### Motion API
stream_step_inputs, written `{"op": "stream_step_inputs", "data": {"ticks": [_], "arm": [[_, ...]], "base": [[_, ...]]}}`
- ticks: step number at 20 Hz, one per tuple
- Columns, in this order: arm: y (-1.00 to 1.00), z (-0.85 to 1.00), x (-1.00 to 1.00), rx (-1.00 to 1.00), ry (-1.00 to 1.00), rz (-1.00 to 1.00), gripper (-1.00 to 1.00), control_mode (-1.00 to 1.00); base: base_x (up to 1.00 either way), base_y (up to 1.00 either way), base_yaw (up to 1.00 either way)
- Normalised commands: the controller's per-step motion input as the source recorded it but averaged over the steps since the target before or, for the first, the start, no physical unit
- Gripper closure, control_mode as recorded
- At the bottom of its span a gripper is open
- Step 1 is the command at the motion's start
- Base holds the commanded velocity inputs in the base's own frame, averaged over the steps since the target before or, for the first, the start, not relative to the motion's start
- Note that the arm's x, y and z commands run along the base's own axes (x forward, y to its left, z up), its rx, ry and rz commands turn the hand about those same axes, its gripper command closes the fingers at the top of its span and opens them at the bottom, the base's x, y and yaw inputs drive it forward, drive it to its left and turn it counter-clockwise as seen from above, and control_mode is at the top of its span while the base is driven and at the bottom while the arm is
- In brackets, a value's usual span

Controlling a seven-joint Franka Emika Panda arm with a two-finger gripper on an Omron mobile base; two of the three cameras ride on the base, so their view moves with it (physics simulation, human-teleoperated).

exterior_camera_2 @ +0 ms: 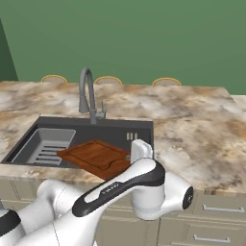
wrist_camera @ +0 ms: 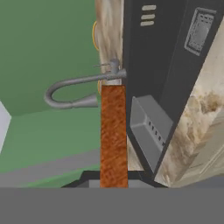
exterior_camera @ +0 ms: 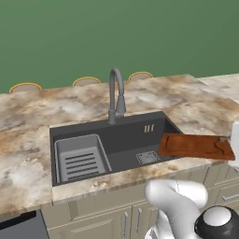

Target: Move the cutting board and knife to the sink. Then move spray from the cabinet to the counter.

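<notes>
Reddish-brown cutting board (exterior_camera: 196,145) hangs level over the right end of the dark sink (exterior_camera: 116,135), edge clamped in the robot's claw (wrist_camera: 113,183), above the marbled counter (exterior_camera: 28,121).

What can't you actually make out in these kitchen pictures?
- Cutting board's right end: in the left base view it meets the picture's edge; in the right base view the arm covers its near corner.
- Sink: the board overhangs its right side, hiding the basin beneath.
- The basin's rear wall slots: too small to read.
</notes>
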Motion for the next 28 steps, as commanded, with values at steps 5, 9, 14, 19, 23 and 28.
{"op": "stream_step_inputs", "data": {"ticks": [5, 9, 14, 19, 23, 28], "arm": [[0.12, -0.09, 0.36, -0.05, -0.08, 0.05, 1.0, -1.0], [0.13, -0.11, 0.44, -0.08, -0.06, 0.0, 1.0, -1.0], [0.26, -0.11, 0.43, -0.15, -0.07, 0.0, 1.0, -1.0], [0.25, -0.05, 0.38, -0.16, -0.09, 0.01, 1.0, -1.0], [0.16, 0.0, 0.39, -0.08, -0.01, 0.02, 1.0, -1.0], [0.01, 0.0, 0.35, 0.0, 0.0, 0.12, 1.0, -1.0]], "base": [[0.0, 0.0, 0.0], [0.0, 0.0, 0.0], [0.0, 0.0, 0.0], [0.0, 0.0, 0.0], [0.0, 0.0, 0.0], [0.0, 0.0, 0.0]]}}
